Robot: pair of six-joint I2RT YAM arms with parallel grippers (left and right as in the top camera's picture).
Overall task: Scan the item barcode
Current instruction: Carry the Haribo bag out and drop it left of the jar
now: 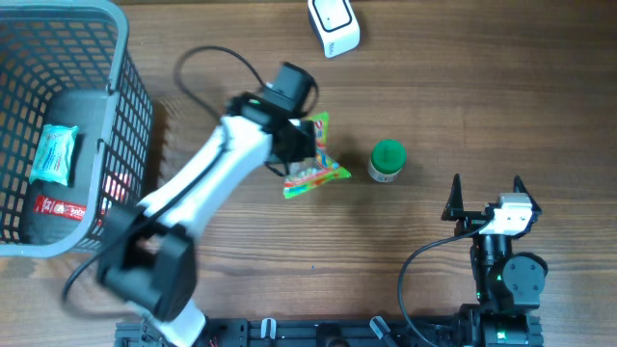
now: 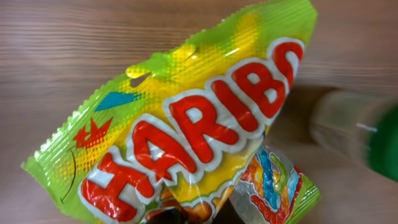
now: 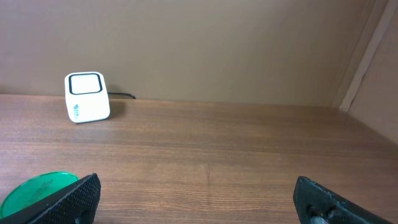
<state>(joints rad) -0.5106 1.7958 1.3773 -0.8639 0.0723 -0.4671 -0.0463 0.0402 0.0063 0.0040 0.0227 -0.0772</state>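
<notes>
The bag [image 2: 186,124] is yellow-green with red, white-edged letters; the cap [image 1: 388,154] green, the scanner [image 1: 334,24] white, the desk [image 1: 540,87] brown wood-grain, my right end effector [image 1: 485,196] black.

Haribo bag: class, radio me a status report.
Left gripper shut on Haribo bag. Right gripper open, empty. Scanner across table; green-capped bottle beside bag.

Haribo bag [image 1: 316,172], green-yellow with red lettering, crumpled and tilted mid-table; white scanner [image 1: 334,26] sits at the far edge.
</notes>
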